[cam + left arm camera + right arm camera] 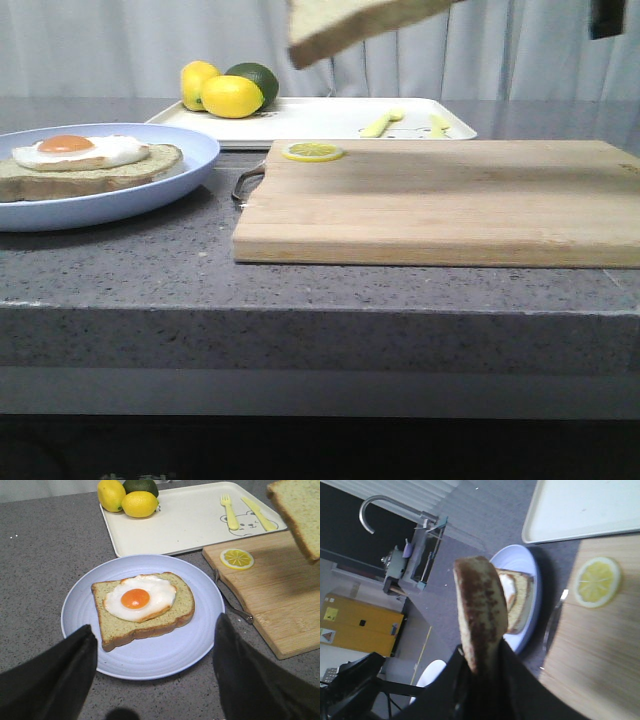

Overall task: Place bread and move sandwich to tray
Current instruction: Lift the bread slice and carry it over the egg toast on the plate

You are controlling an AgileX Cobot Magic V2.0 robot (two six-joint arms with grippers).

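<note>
Right gripper (480, 667): raised, clamped on 1 bread (479, 607) slice, held tilted above the board (440, 200) (crust brown, crumb pale). Left gripper (155, 675): fingers wide, over plate (80, 610) bearing egg-topped slice (145, 605). Tray (330, 118) behind, seemingly untouched.

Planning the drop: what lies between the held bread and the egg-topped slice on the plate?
In the left wrist view, between the bread and the egg-topped slice lie the cutting board's corner, its lemon slice and bare blue plate.
</note>
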